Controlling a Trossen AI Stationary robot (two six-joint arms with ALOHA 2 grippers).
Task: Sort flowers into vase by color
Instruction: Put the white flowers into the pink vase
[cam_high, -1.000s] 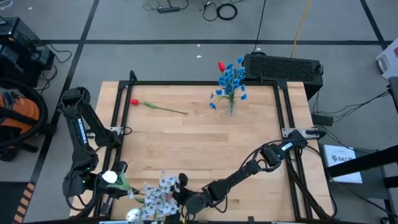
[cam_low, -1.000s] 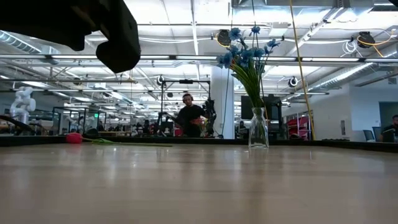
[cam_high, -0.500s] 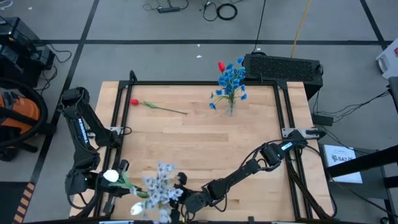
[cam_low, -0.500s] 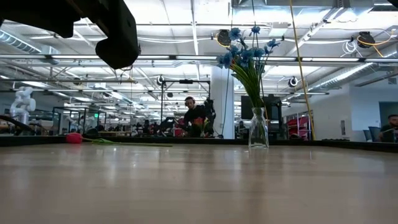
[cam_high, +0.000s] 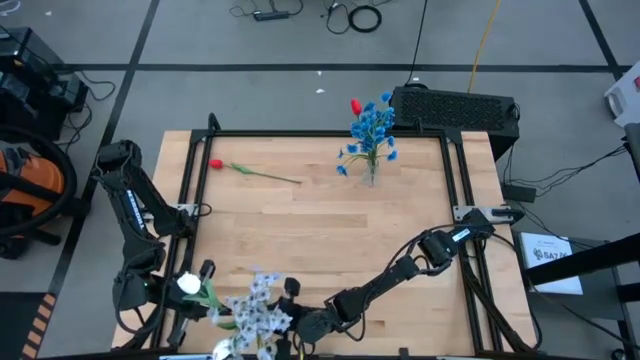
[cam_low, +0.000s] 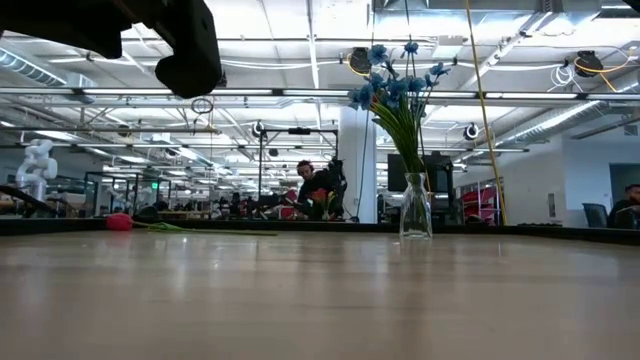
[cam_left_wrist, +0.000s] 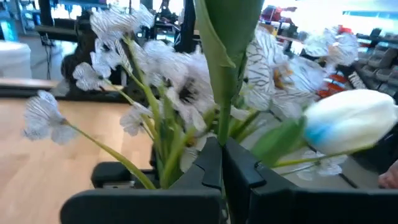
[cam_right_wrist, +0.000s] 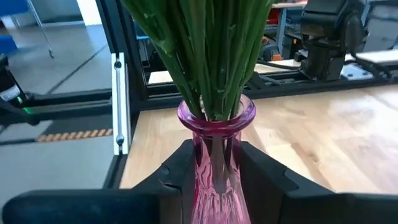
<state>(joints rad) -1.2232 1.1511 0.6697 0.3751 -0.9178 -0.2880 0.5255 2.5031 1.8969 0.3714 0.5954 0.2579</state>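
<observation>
- the right gripper (cam_right_wrist: 214, 180) is at the near edge of the table (cam_high: 330, 230), and its two fingers press on both sides of the neck of a pink glass vase (cam_right_wrist: 216, 134) full of green stems; it is clamped on the vase.
- the left gripper (cam_left_wrist: 222, 163) is at the near left corner, its fingers together on the stem of a white bud flower (cam_high: 187, 284), just beside the pale white-lavender flowers (cam_high: 258, 312) standing in the pink vase.
- risk: the pink vase is tall and top-heavy. if the right gripper loosens or pulls sideways, i think it can tilt and fall off the near edge.
- risk: the white bud's stem must go into a neck already crowded with stems. it may catch on the rim, bend, or push the other flowers out.
- risk: the two grippers are very close together, so a small wrong move could make them hit each other or the blossoms.
- risk: the thin stem can turn or slip in the left gripper, and then the bud points the wrong way.
- still to sort: a red bud flower (cam_high: 250, 171) lies flat on the far left of the table, well apart from both arms. another red bud (cam_high: 355, 104) already stands among the blue flowers (cam_high: 373, 128) in the clear vase (cam_low: 415, 213) at the far side, which looks like a colour mix to correct.
</observation>
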